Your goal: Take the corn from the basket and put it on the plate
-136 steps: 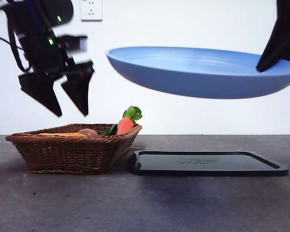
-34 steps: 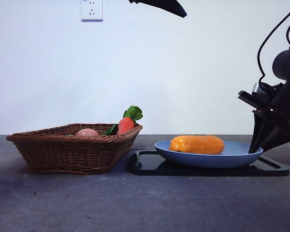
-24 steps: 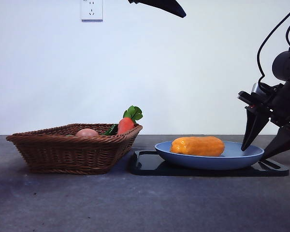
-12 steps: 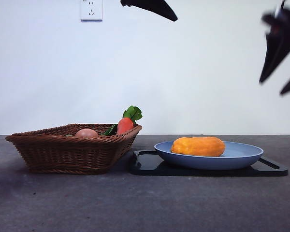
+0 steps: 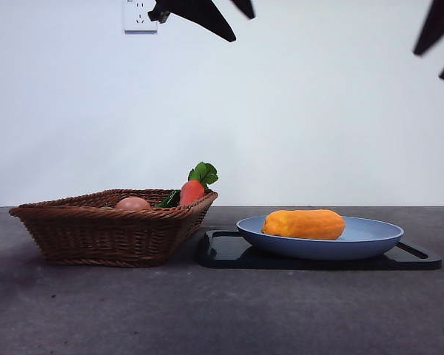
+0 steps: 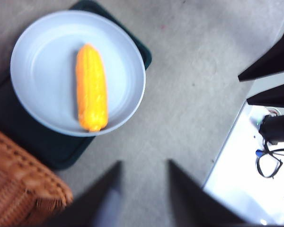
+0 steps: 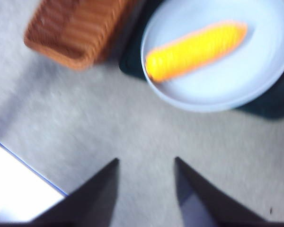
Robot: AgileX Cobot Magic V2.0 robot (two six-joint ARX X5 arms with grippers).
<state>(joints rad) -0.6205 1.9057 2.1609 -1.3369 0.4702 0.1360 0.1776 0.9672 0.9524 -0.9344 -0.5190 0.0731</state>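
The orange-yellow corn (image 5: 303,223) lies on the light-blue plate (image 5: 374,238), which rests on a black tray. To its left stands the brown wicker basket (image 5: 107,229). Both grippers hang high above the table, open and holding nothing. My left gripper (image 5: 237,22) shows as black tips at the top centre, my right gripper (image 5: 429,65) at the top right corner. The left wrist view looks down past my open left gripper (image 6: 144,163) at the corn (image 6: 91,87) on the plate (image 6: 42,66). The blurred right wrist view shows my right gripper (image 7: 146,160), the corn (image 7: 196,49) and the basket (image 7: 78,28).
A carrot (image 5: 192,190) with green leaves and a small peach-coloured round item (image 5: 133,203) stay in the basket. The black tray (image 5: 226,255) sits under the plate, close to the basket's right side. A wall socket (image 5: 139,16) is on the white wall behind.
The corn has gone from the basket onto the plate, and the plate now rests on the tray. My right gripper let go of the rim and rose; the left moved up and to the right.
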